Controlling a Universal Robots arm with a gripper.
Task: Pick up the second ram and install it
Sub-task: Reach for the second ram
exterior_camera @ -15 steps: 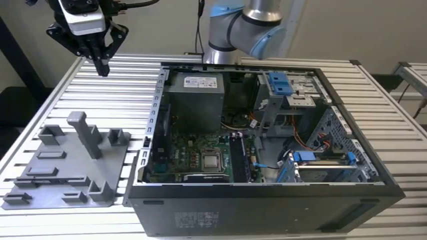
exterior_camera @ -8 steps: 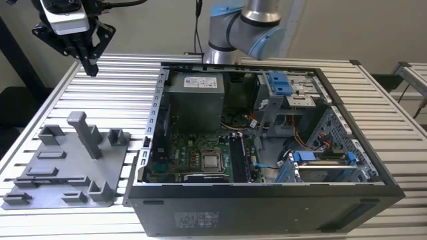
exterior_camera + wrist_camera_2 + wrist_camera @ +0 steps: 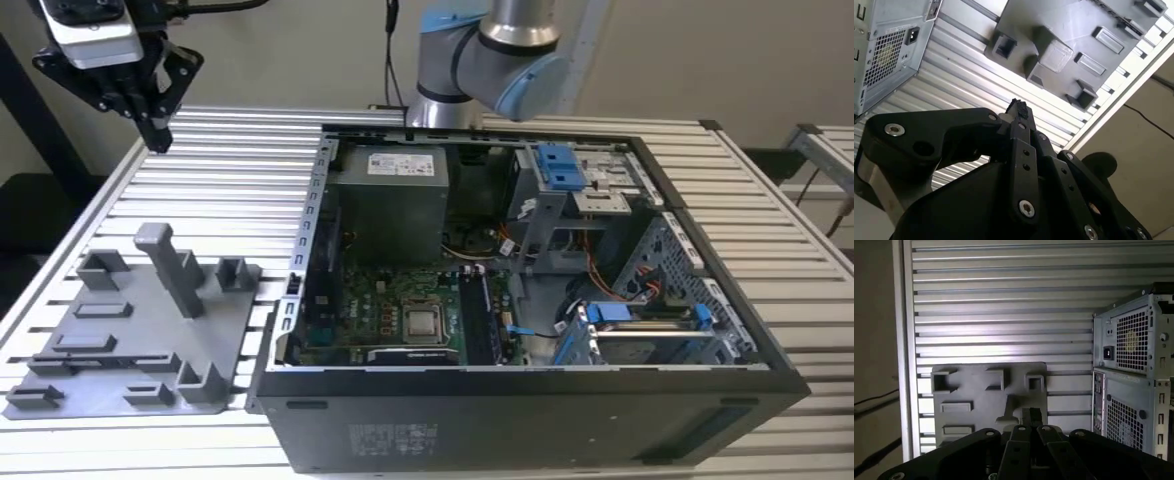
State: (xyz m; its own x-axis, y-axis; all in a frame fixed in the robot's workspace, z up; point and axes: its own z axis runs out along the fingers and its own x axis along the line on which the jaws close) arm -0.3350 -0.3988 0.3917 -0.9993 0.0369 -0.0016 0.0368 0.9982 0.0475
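My gripper (image 3: pixel 158 140) hangs high above the table's far corner, at the exterior view's left, fingers pointing down and shut with nothing between them. In the first wrist view its dark fingertips (image 3: pixel 1017 106) (image 3: pixel 1030 414) meet over the grey plastic tray (image 3: pixel 134 340) (image 3: pixel 1079 30) (image 3: pixel 979 390), which has upright posts and bare pockets. The second ram stands in the tray's long holder. In the open computer case (image 3: pixel 534 420), dark long strips (image 3: pixel 483 322) lie beside the silver chip on the green motherboard (image 3: pixel 387 300); I cannot tell what they are.
The slatted metal table (image 3: pixel 227 170) carries the tray and the case. The case's rear panel with vents (image 3: pixel 1134 370) (image 3: pixel 884 50) stands beside the tray. The arm's base (image 3: pixel 494 60) rises behind the case. The table edge (image 3: pixel 906 365) runs close to the tray.
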